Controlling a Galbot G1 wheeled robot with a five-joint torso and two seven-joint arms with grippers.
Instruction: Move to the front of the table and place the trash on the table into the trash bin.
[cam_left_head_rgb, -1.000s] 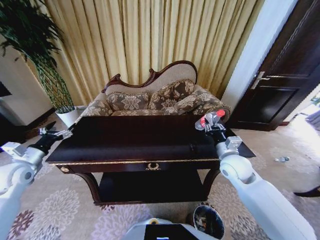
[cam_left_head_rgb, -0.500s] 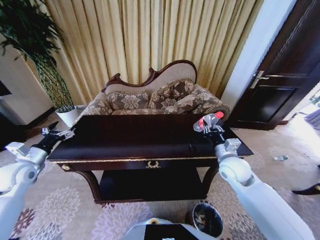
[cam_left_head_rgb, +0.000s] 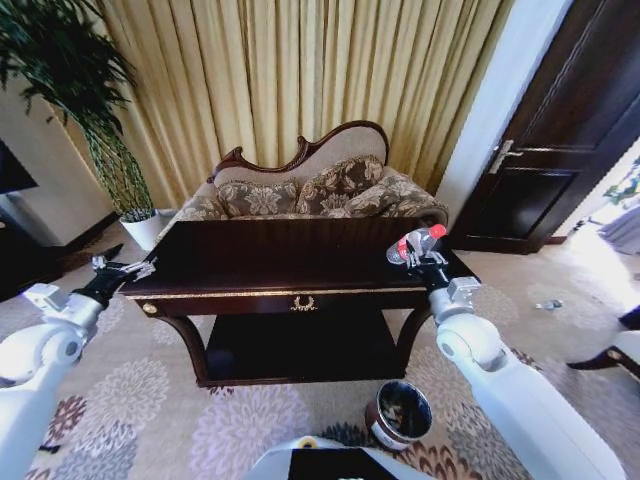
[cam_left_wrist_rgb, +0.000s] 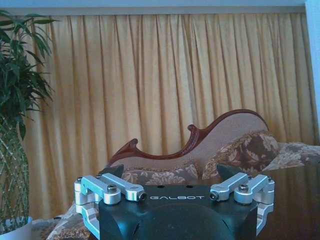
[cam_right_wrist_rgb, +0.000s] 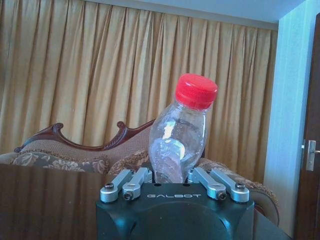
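Right gripper (cam_left_head_rgb: 418, 256) holds your clear plastic bottle with the red cap and red label (cam_left_head_rgb: 416, 243), its fingers clamped around the bottle's lower body; in the right wrist view the same bottle (cam_right_wrist_rgb: 181, 138) stands tilted between the 2 finger linkages, cap uppermost. You see it raised above the right end of the long dark glossy wooden table with gold trim (cam_left_head_rgb: 290, 268), near the front edge. Left gripper (cam_left_head_rgb: 118, 267) hovers just off the table's left end, its fingers spread apart with nothing between them (the left wrist view shows the gripper (cam_left_wrist_rgb: 170, 172) the same way, facing the carved-back patterned sofa (cam_left_wrist_rgb: 210, 160) and the gold pleated curtain (cam_left_wrist_rgb: 165, 75)). You find the small round dark-brown trash bin with the shiny inside (cam_left_head_rgb: 399, 413) on the floral carpet (cam_left_head_rgb: 150, 400) in front of the table's right leg, below the right arm. A potted green plant (cam_left_head_rgb: 75, 90) stands at far left.
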